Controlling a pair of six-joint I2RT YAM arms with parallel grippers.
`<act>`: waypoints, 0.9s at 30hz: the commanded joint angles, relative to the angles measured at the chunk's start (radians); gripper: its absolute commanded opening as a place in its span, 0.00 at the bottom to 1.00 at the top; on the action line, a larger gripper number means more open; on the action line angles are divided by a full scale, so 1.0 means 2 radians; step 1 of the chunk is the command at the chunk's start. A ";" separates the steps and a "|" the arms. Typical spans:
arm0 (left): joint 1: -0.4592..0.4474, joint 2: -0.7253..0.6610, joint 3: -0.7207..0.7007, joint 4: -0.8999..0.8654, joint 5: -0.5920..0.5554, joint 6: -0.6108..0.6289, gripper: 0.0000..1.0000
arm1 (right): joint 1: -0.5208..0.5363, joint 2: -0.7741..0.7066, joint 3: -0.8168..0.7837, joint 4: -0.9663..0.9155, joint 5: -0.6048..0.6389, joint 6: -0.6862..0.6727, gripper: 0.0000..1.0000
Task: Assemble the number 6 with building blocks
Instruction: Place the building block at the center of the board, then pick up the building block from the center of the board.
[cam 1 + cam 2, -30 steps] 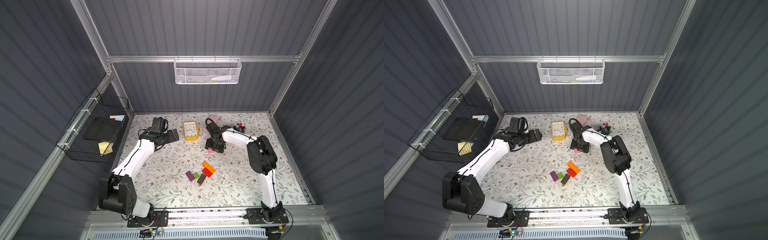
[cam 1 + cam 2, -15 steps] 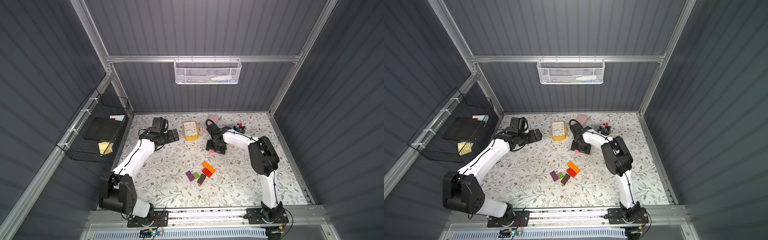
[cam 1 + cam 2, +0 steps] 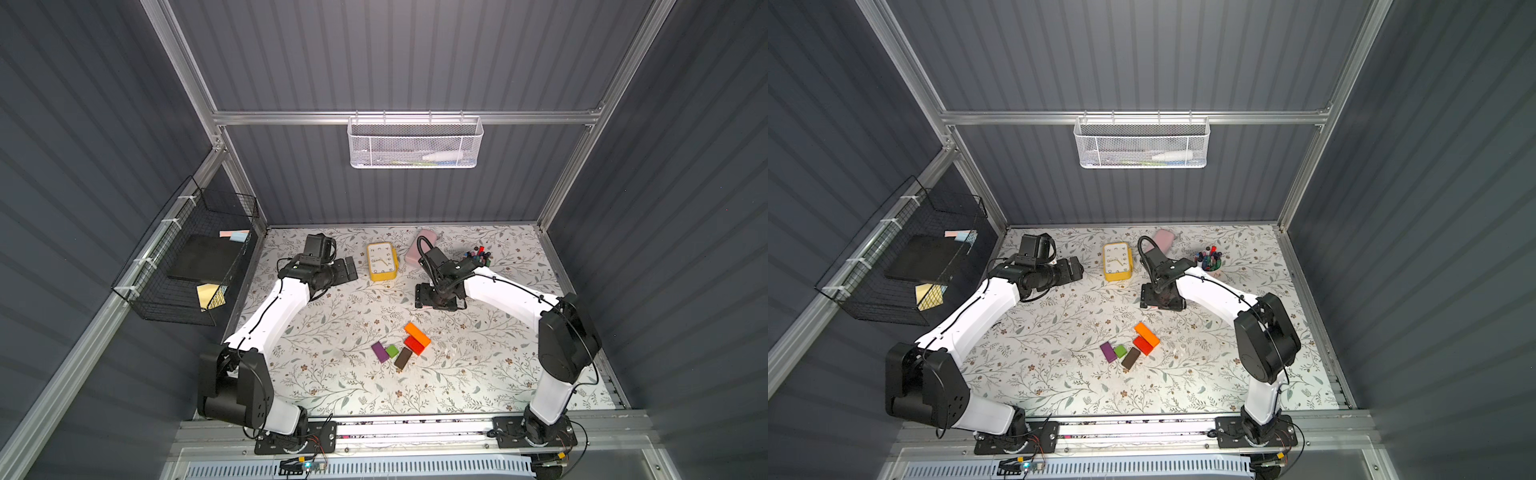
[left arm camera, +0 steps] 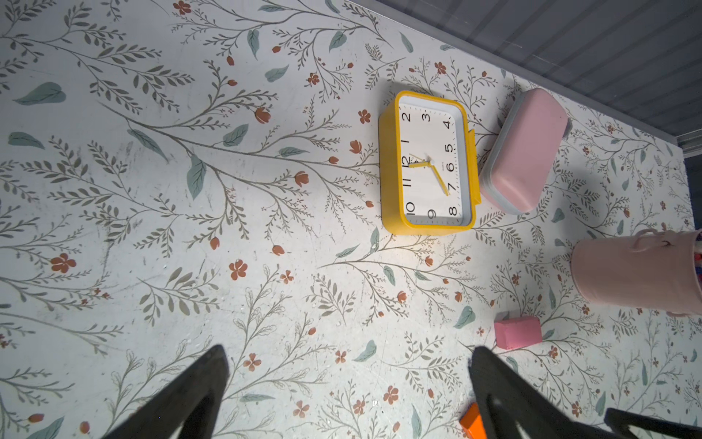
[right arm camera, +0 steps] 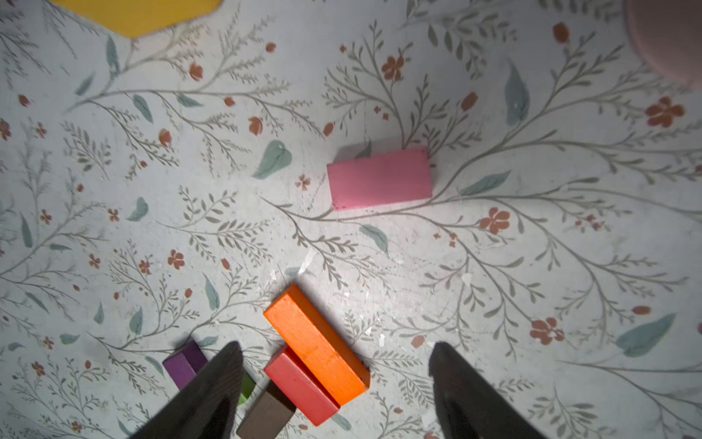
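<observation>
Leaving the pink block (image 5: 380,178) set down for the 6
Rests left gripper (image 4: 349,353) spread and empty; leaves five blocks (image 3: 415,345) bunched together; hovers right gripper (image 5: 334,346), fingers apart, over the pink block lying apart; next moves on to the bunched blocks.

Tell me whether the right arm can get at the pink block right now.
Probably yes. The right gripper hangs open close by the pink block, which lies flat and alone, apart from the orange block; nothing blocks the fingers.
</observation>
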 commanded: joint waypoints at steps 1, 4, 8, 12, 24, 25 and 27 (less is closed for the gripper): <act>-0.001 -0.006 0.010 0.001 -0.005 -0.009 0.99 | -0.001 -0.007 -0.019 -0.012 -0.009 -0.018 0.78; -0.001 -0.007 0.010 0.003 -0.004 -0.014 0.99 | 0.000 -0.011 -0.029 -0.002 -0.035 -0.031 0.77; -0.001 -0.007 0.007 0.004 -0.004 -0.018 0.99 | 0.015 -0.010 -0.036 -0.010 -0.043 -0.055 0.76; -0.001 -0.007 0.002 0.007 -0.003 -0.024 1.00 | 0.036 -0.015 -0.047 -0.020 -0.061 -0.065 0.74; -0.001 -0.004 0.000 0.003 -0.003 -0.021 0.99 | 0.069 -0.013 -0.044 -0.048 -0.055 -0.015 0.85; -0.001 -0.004 0.002 0.002 -0.004 -0.019 0.99 | 0.070 -0.011 -0.040 -0.052 -0.055 -0.003 0.85; -0.001 -0.006 0.004 -0.002 -0.008 -0.017 0.99 | 0.070 -0.011 -0.033 -0.057 -0.066 0.033 0.85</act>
